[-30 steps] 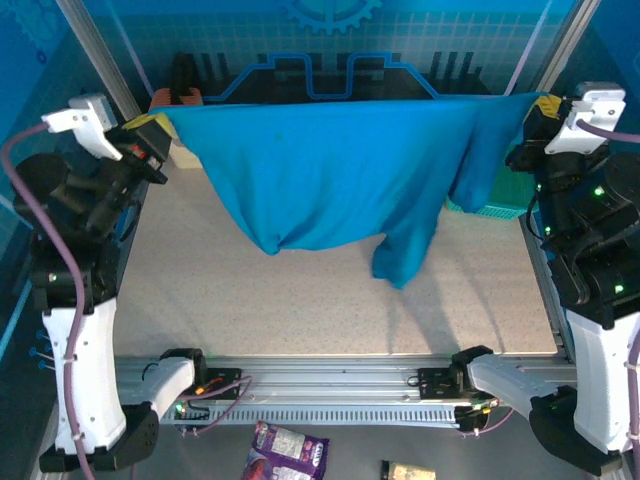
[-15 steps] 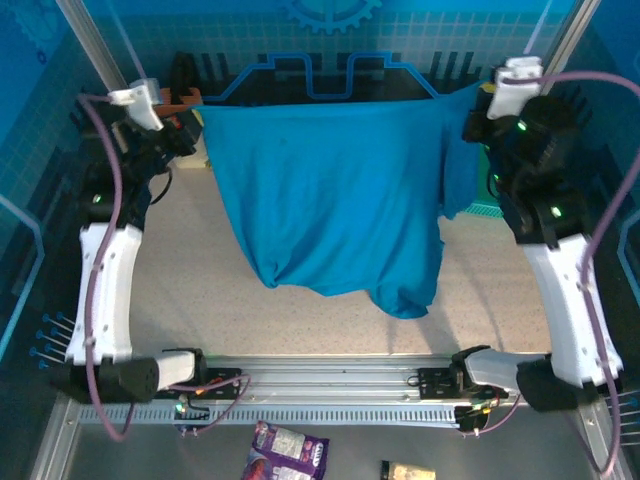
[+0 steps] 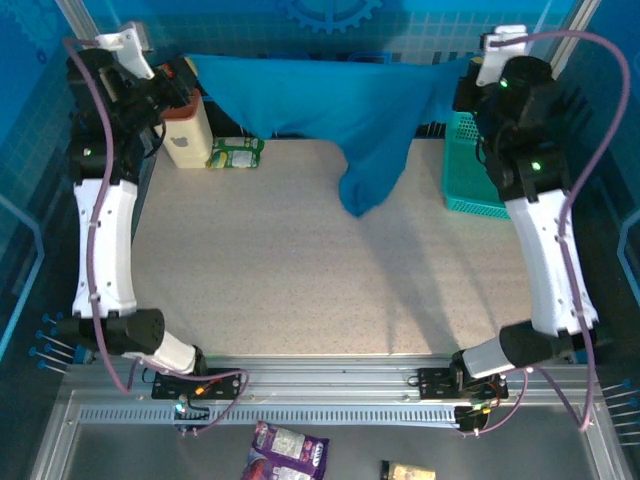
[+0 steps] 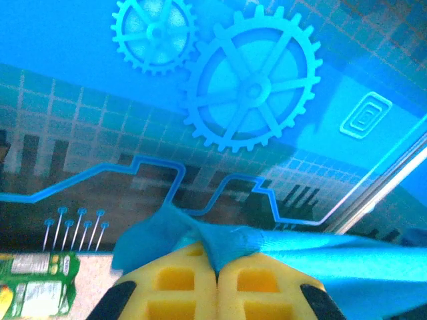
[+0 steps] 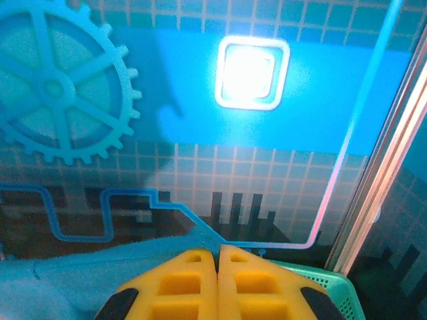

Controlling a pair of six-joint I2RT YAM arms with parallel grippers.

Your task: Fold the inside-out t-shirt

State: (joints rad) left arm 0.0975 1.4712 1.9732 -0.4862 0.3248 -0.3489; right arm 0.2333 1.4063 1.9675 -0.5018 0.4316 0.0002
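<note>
Holding the inside-out t-shirt aloft at twelve o'clock, I see its long axis running nine to three: soft, plain blue-teal cloth sagging in folds. The left pincer and right pincer each clamp its top edge.

wall: blue back panel printed with gears, pale grid, circuit line | light: white glare on a printed square (rounded corners) | frame: aluminium post, right | counter: speckled beige | floor: grey, beyond the near rail
</note>
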